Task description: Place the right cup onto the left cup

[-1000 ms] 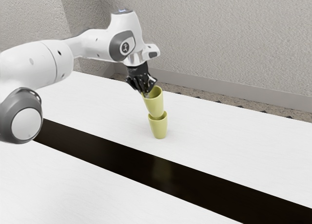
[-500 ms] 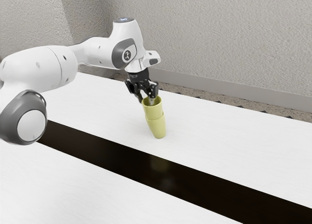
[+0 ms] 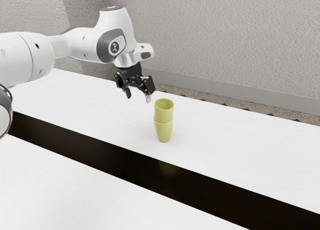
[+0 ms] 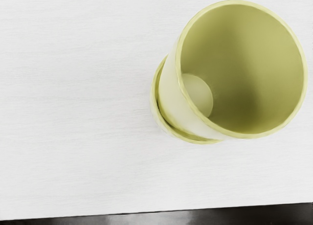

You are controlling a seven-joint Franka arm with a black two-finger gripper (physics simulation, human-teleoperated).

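White tabletop, dark strip alongside, bears nested cups; the gripper hangs nearby, spread.

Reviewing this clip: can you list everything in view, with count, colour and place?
Upper cup: 1, yellow-green, nested in the lower cup
Lower cup: 1, yellow-green, on the table
Table: 1, white, under the cups
Band: 1, black, across the table
Wall: at least 2 faces, grey, behind the table
Baseboard: grey, along the wall's foot
Floor: 1, brownish with dark patches, beyond the table
Arm: 1, white and grey, from the exterior view's left
Jaws: 1 pair, black, open, clear of both cups
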